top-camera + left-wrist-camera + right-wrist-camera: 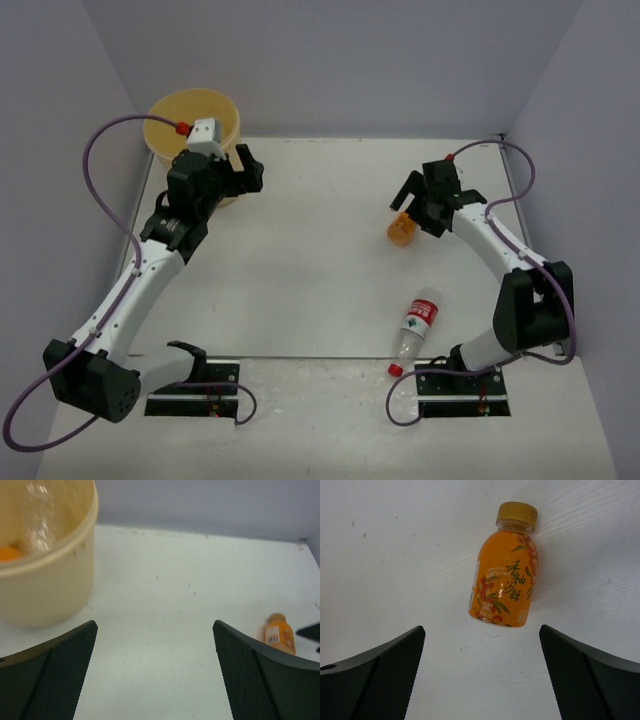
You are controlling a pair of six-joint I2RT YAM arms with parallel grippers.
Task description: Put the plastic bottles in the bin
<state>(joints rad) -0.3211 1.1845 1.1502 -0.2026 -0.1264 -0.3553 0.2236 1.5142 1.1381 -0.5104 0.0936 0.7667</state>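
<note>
The pale-yellow bin [222,112] stands at the far left corner. In the left wrist view the bin [50,587] holds a clear bottle [39,517] and something orange [9,553]. My left gripper [247,170] is open and empty just right of the bin, above bare table [155,672]. An orange bottle [401,229] lies on the table at the right; it also shows far off in the left wrist view [279,633]. My right gripper [417,205] is open, hovering just behind this bottle [504,582], not touching it [482,677]. A clear bottle with a red-white label [418,330] lies near the right arm's base.
Grey walls close in the table on three sides. The table's near edge runs under the neck of the red-white labelled bottle. A purple cable loops off each arm.
</note>
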